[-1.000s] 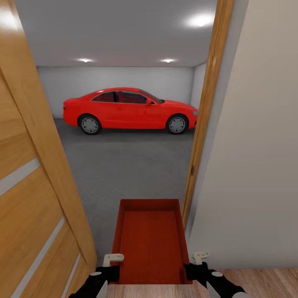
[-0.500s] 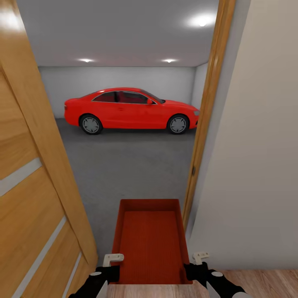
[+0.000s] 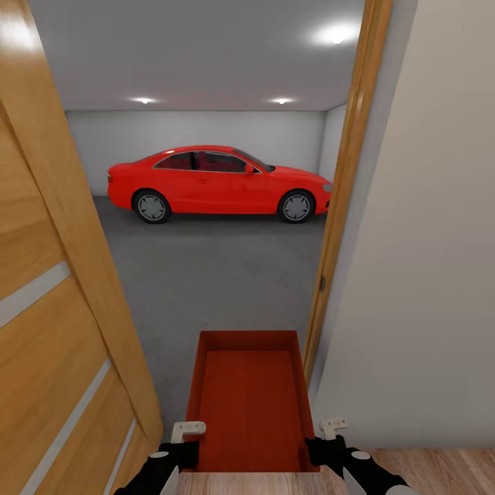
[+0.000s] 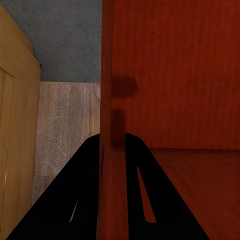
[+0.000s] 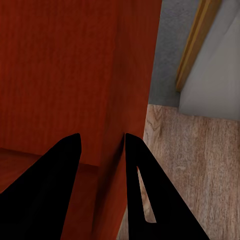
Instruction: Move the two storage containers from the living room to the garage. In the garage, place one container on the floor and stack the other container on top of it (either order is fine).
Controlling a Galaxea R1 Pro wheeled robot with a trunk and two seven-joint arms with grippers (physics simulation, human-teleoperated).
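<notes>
One orange-red storage container (image 3: 251,399) hangs level in front of me, its far end over the garage's dark grey concrete floor (image 3: 220,275). My left gripper (image 3: 180,450) is shut on the container's near left wall. In the left wrist view its black fingers (image 4: 85,190) straddle that wall (image 4: 112,100). My right gripper (image 3: 328,443) is shut on the near right wall, and in the right wrist view its fingers (image 5: 145,190) sit on either side of that wall (image 5: 132,75). The ribbed inside of the bin holds nothing.
I stand at a doorway. An open wooden door (image 3: 48,309) fills the left side, and a wooden frame (image 3: 340,206) with a pale wall (image 3: 426,275) closes the right. A red car (image 3: 218,183) is parked along the garage's back wall. Wood-plank flooring (image 3: 433,467) lies under me.
The whole view has shifted very slightly, so the camera moved a little. The container and both grippers keep the same place in the picture.
</notes>
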